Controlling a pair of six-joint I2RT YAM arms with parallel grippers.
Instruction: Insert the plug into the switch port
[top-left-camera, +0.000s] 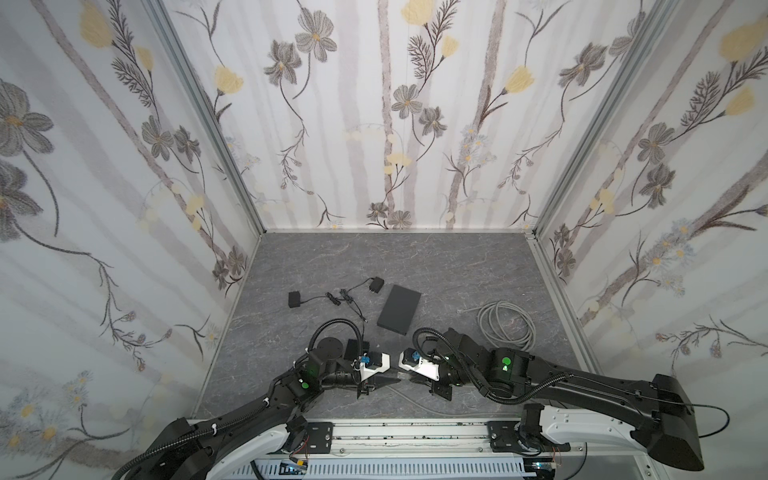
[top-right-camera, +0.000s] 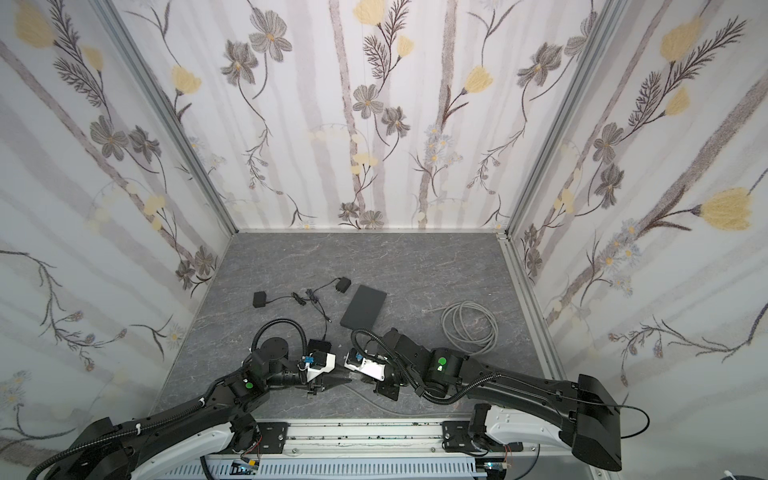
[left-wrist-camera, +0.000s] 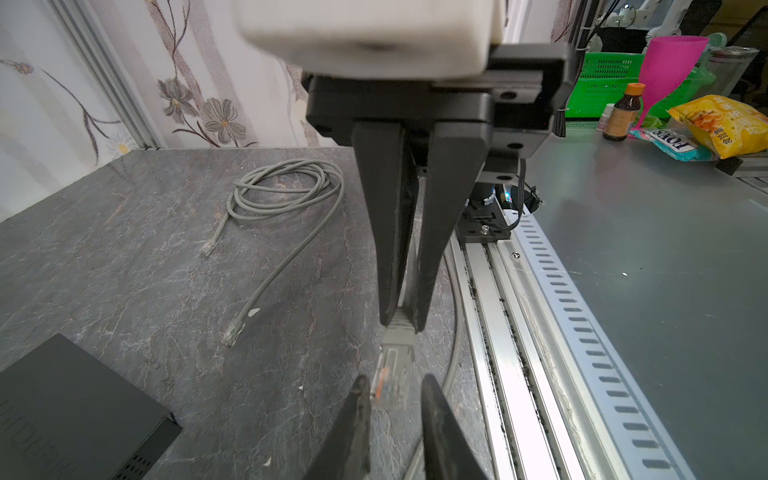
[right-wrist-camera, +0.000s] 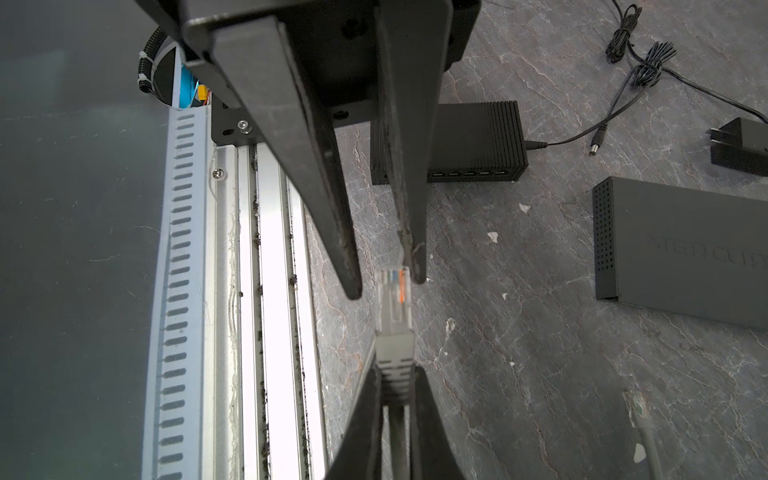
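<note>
Two grippers on one plug: how far along is the job? (K.)

Nothing is inserted yet, by my reading. Taking it left to right: the left gripper (right-wrist-camera: 385, 284) has its jaws a little apart, with one finger (left-wrist-camera: 360, 399) on either side of the clear tip of the plug (left-wrist-camera: 390, 370). A sliver of gap shows on at least one side, so I log it as unclamped, bracketing rather than gripping. The right gripper (right-wrist-camera: 397, 372) is clenched on the plug's grey boot and carries it clear of the table (top-left-camera: 415, 257). (R.)

So a handover, or a regrip? (K.)

It looks like one, but I cannot tell which arm is meant to do the plugging. Left to do: settle the grip, turn the plug to a port, push it home. The switch (right-wrist-camera: 469, 137) lies on the table just beyond the left gripper's wrist, with its port row facing the right gripper and no cable in the ports that show. A flat black box (right-wrist-camera: 681, 249) lies off to the side of both grippers, away from the front rail (top-left-camera: 415, 430). (R.)

Arm poses? (K.)

The left arm reaches in low, forearm angled to the middle, fingers near level and pointing at the right gripper. The right arm mirrors it: elbow folded, fingers tip to tip with the left's, the plug bridging them. Both hang just inside the rail. (R.)
</note>
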